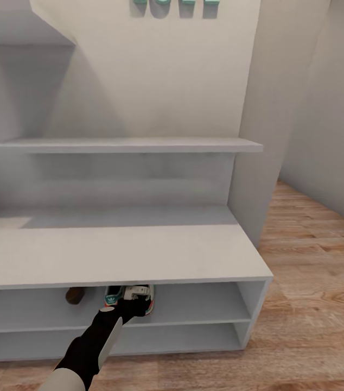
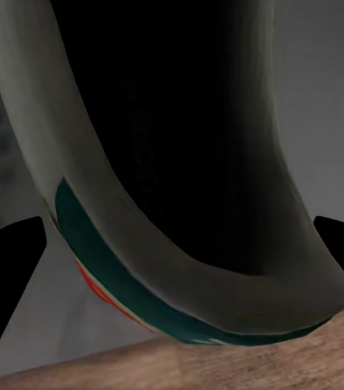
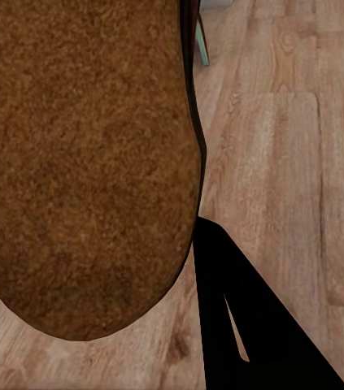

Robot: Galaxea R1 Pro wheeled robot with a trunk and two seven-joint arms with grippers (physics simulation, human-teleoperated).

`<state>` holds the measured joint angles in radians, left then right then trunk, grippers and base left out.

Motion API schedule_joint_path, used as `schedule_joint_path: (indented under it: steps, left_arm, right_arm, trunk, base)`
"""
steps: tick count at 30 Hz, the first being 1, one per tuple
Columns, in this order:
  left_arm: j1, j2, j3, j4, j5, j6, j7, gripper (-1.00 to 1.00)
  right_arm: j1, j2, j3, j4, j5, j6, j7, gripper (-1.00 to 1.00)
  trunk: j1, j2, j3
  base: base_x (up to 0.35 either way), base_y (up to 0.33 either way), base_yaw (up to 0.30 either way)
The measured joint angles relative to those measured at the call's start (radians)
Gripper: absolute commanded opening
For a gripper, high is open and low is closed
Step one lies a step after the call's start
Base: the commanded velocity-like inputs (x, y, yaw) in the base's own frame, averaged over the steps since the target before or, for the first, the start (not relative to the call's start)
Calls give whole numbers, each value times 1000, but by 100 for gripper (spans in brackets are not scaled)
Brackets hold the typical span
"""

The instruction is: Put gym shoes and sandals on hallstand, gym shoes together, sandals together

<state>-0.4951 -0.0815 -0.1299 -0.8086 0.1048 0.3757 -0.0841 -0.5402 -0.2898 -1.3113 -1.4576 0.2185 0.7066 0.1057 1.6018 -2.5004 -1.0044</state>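
Now: left arm in the rack's upper low shelf

Head view: my left gripper [image 1: 133, 296] sits lower centre, under the hallstand [image 1: 139, 255] bench top, against a gym shoe [image 1: 139, 304]; grip unclear. A brown sandal [image 1: 75, 295] lies left of it.

Left wrist: shoe heel [image 2: 172, 268] close between the fingertips [image 2: 9, 244].

Right wrist: sandal footbed [image 3: 82, 162] over the corridor floor [image 3: 302, 162]; jaw state unreadable.

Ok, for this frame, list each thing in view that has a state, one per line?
gym shoe: on the hallstand's upper low shelf, at the left gripper
sandal: brown footbed close to the right wrist camera, above the floor
dark brown object: on the same shelf, mostly hidden
hallstand: bench top bare
left gripper: at the shoe, jaws unclear
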Motion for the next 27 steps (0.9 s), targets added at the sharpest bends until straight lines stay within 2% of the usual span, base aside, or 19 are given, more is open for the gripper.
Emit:
schedule_joint_path:
  steps: [13,14,21,27]
  left_arm:
    - [0,0,0,2,0,1,0,-100]
    - [0,0,0,2,0,1,0,100]
    - [0,1,0,2,-1,1,0,100]
    - [0,1,0,1,0,1,0,100]
  right_arm:
    - [0,0,0,0,0,0,0,-100]
    - [0,0,0,0,0,0,0,-100]
    - [0,1,0,0,0,0,0,-100]
    - [0,3,0,0,1,0,0,-100]
  trunk:
    - [0,0,0]
    - [0,0,0]
    - [0,0,0]
    - [1,0,0]
  base:
    - [3,0,0]
    - [0,0,0]
    - [-7,2,0]
    - [-254,96,0]
